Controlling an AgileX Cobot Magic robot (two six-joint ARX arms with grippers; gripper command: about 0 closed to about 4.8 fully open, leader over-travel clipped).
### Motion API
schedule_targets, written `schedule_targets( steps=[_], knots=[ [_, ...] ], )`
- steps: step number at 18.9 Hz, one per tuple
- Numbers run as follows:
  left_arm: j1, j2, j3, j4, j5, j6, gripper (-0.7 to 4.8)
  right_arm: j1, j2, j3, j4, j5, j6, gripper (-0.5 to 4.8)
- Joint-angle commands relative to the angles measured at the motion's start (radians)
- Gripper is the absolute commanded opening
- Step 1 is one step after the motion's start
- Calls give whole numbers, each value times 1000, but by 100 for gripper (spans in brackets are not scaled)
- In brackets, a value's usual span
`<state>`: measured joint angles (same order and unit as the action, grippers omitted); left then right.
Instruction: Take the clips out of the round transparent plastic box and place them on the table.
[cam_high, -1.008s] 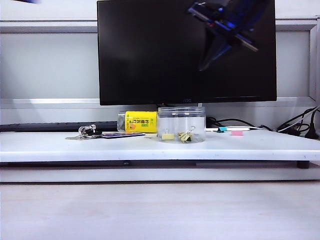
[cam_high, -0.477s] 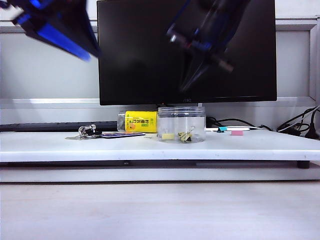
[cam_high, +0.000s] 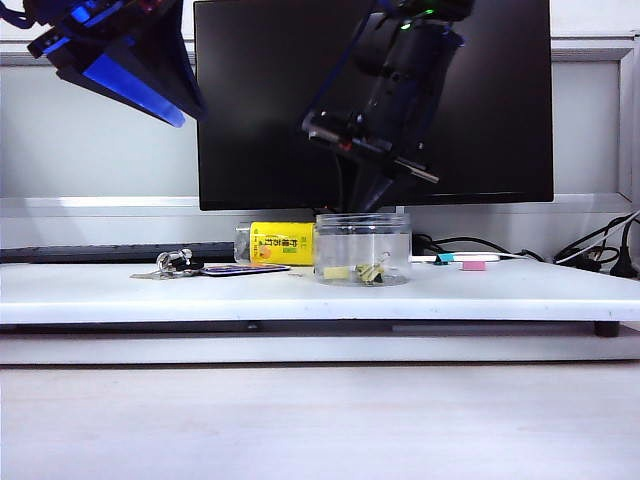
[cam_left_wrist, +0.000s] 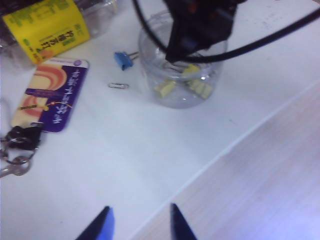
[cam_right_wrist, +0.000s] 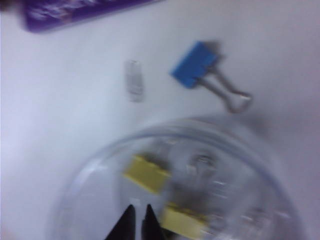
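From the exterior view, the round transparent plastic box (cam_high: 363, 248) stands upright on the white table (cam_high: 300, 292) in front of a black monitor (cam_high: 280, 100), with yellow clips (cam_high: 358, 272) lying on its floor; the right gripper (cam_high: 372, 196) hangs just above its open mouth, while the left gripper (cam_high: 175, 105) is high up at the left, well apart from everything. A yellow-labelled bottle (cam_high: 278, 243) lies beside the box, with keys (cam_high: 170, 264) further left and teal and pink clips (cam_high: 458, 261) off to the right. The left wrist view looks down on the box (cam_left_wrist: 181, 70) and also shows a blue binder clip (cam_left_wrist: 121, 59), a paper clip (cam_left_wrist: 118, 85) and a purple card (cam_left_wrist: 49, 95), with the left fingers (cam_left_wrist: 102, 227) standing well apart. The right wrist view, blurred, shows the right gripper (cam_right_wrist: 137, 222) with tips nearly together over the box (cam_right_wrist: 175, 180), yellow clips (cam_right_wrist: 147, 174) below them and nothing between.
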<state>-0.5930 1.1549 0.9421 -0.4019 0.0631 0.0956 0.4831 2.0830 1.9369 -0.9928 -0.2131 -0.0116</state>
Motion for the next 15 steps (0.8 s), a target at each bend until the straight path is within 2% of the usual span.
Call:
schedule_targets(
  steps=[1, 7, 15],
  knots=[
    [-2, -2, 3, 13, 2, -27, 156, 19, 6, 43, -28, 66, -19, 45],
    [-2, -2, 3, 0, 3, -85, 156, 23, 15, 64, -90, 85, -19, 45],
    [-3, -2, 3, -23, 6, -97, 156, 23, 60, 63, -128, 81, -18, 45]
  ],
)
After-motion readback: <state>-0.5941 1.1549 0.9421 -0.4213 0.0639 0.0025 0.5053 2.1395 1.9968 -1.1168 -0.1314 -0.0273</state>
